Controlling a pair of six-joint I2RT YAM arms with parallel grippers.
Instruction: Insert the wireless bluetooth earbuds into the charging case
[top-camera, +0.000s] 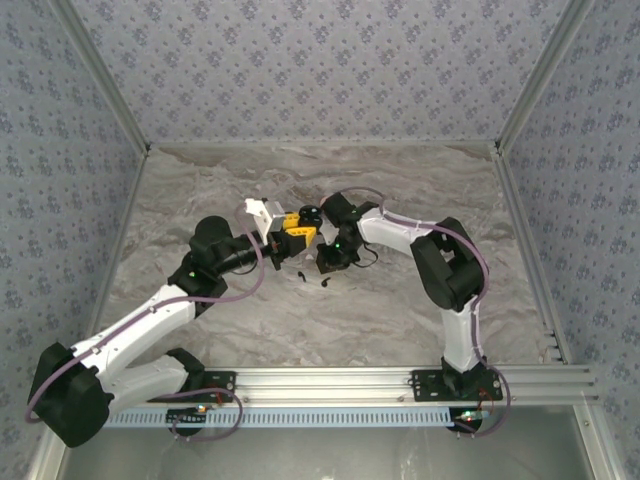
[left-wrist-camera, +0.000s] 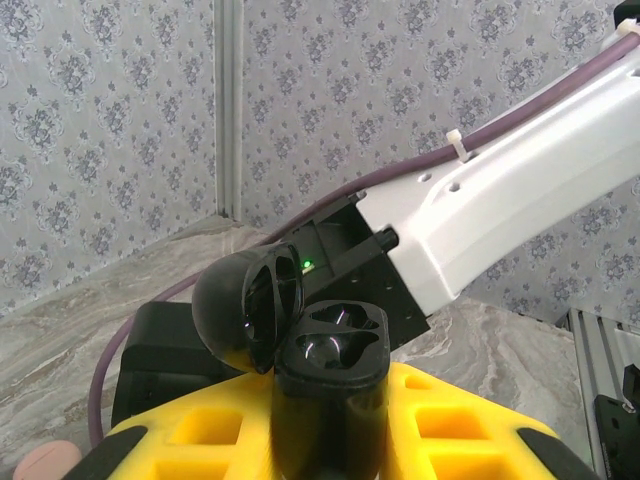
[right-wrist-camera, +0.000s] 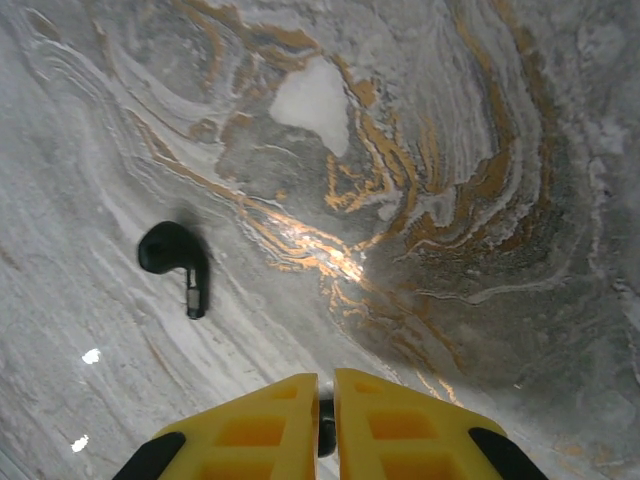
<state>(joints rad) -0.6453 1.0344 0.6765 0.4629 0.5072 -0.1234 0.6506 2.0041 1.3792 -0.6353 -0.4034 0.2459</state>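
Tiny glossy black comma-shaped earbud (right-wrist-camera: 175, 262): likely light, slippery; pinch bulb; right gripper (right-wrist-camera: 325, 385) closed; left gripper (left-wrist-camera: 330, 440) clamps black charging case (left-wrist-camera: 330, 345)

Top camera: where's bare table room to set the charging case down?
Free: the far strip of the table along the back wall, and the near stretch up to the front rail. Crowded: the middle, where the left gripper and right gripper meet beside two black earbuds.
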